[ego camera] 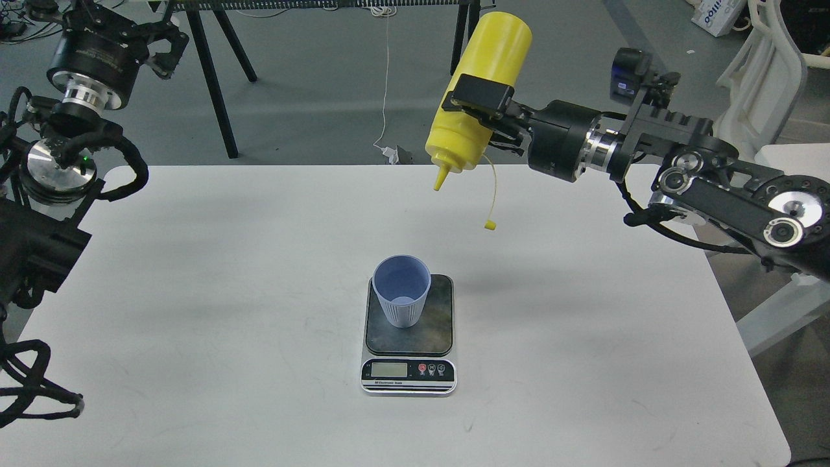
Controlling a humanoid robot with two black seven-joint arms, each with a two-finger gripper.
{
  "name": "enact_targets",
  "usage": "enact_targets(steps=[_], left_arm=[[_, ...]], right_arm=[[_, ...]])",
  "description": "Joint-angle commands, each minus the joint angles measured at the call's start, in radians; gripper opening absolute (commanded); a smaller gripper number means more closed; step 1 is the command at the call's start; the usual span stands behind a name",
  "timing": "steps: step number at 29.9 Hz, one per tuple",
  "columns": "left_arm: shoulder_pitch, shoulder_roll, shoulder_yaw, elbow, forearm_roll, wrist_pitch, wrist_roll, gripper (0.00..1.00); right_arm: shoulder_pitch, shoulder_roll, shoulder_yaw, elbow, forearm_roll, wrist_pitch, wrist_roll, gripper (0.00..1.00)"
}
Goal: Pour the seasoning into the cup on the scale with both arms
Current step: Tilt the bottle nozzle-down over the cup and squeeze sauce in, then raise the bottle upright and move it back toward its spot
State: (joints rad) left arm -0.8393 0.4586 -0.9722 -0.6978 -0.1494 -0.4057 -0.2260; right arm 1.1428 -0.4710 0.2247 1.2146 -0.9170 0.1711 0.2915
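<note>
One yellow squeeze bottle (481, 91), nozzle down, slightly right of centre. One tethered cap (490, 225) dangling below it. One light-blue cup (401, 290) on one digital scale (409, 363), near centre. One white table (194, 292). Two black arms, left (58, 162) and right (700, 175). Possibly one white chair (771, 71) at far right, cut off by the edge.

black arms (713, 175), silver joint rings, black cables

head view: high, facing forward and down | mid-range over white surface (194, 292) | scale (408, 363) near centre | arms enter from left and right edges
</note>
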Motion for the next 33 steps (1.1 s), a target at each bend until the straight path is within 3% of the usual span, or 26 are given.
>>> enact_targets(steps=[1, 8, 18, 27, 33], left_arm=[[0.020, 0.002, -0.003, 0.000, 0.001, -0.021, -0.001, 1.00], [0.022, 0.005, -0.003, 0.000, 0.002, -0.032, 0.001, 1.00], [0.020, 0.003, -0.003, 0.000, 0.002, -0.032, 0.001, 1.00], [0.022, 0.006, -0.002, -0.002, 0.002, -0.032, 0.002, 1.00], [0.020, 0.012, 0.000, -0.003, 0.004, -0.032, 0.010, 1.00]], right_arm=[[0.032, 0.049, -0.065, -0.012, -0.078, -0.056, -0.002, 0.18], [0.061, 0.143, -0.197, -0.064, -0.236, -0.160, -0.008, 0.16], [0.051, 0.230, -0.231, -0.127, -0.295, -0.216, -0.026, 0.15], [0.051, 0.218, -0.232, -0.110, -0.283, -0.206, -0.022, 0.16], [0.028, 0.111, -0.183, -0.046, -0.223, -0.162, -0.022, 0.16]])
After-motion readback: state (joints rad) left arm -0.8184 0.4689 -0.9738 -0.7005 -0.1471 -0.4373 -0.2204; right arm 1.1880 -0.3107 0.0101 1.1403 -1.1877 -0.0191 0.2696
